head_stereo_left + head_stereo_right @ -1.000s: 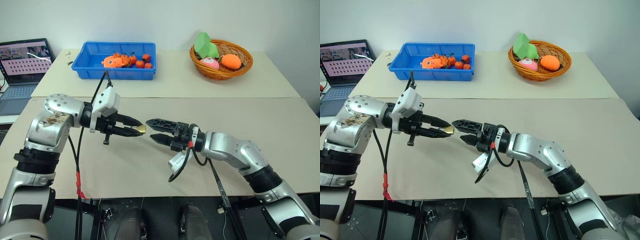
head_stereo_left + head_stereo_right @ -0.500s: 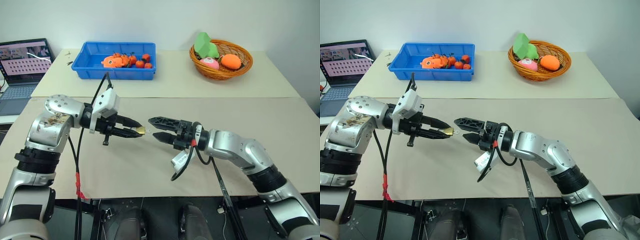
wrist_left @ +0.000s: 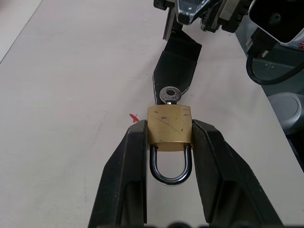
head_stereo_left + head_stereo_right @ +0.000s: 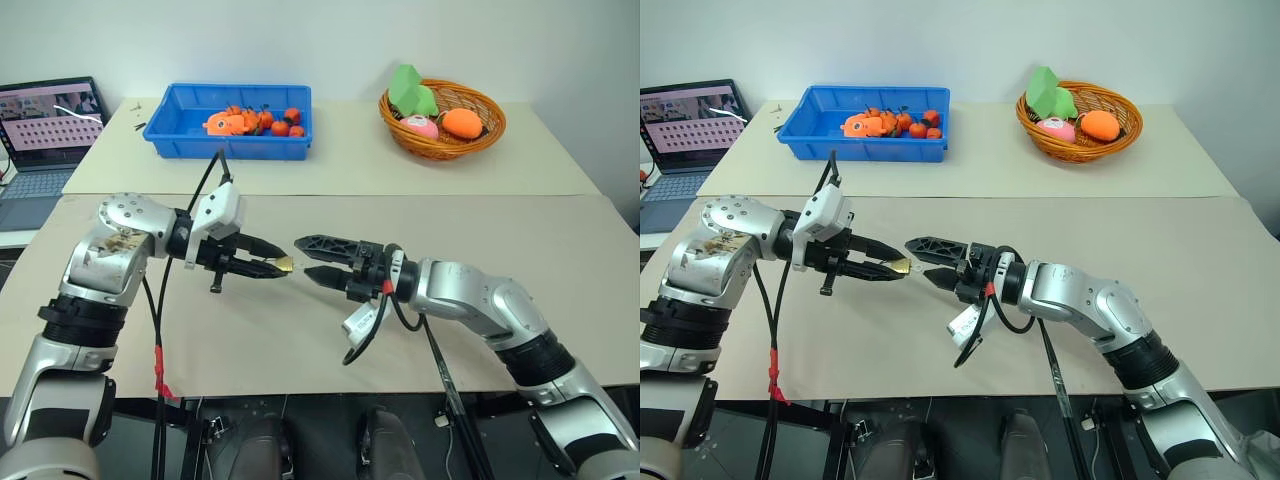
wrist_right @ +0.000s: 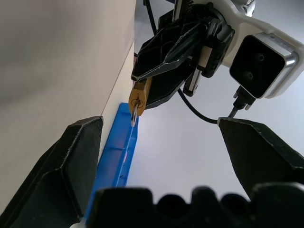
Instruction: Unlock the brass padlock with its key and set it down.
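The brass padlock (image 3: 169, 124) is pinched by its body between the fingers of my left gripper (image 4: 278, 262), above the middle of the table, with its silver shackle pointing back toward the wrist. A silver key (image 3: 170, 94) sticks out of the lock's bottom face, toward my right gripper (image 4: 303, 257). That gripper stands open just to the right of the lock, level and pointing left at it, with nothing between its fingers. From the right wrist view the padlock (image 5: 138, 99) and the key (image 5: 134, 114) hang ahead of the spread fingers, apart from them.
A blue bin (image 4: 228, 150) with orange toys sits at the back left. At the back right is a wicker basket (image 4: 440, 148) of soft toys. An open laptop (image 4: 45, 125) stands at the far left. Cables hang from both arms over the beige table (image 4: 560, 250).
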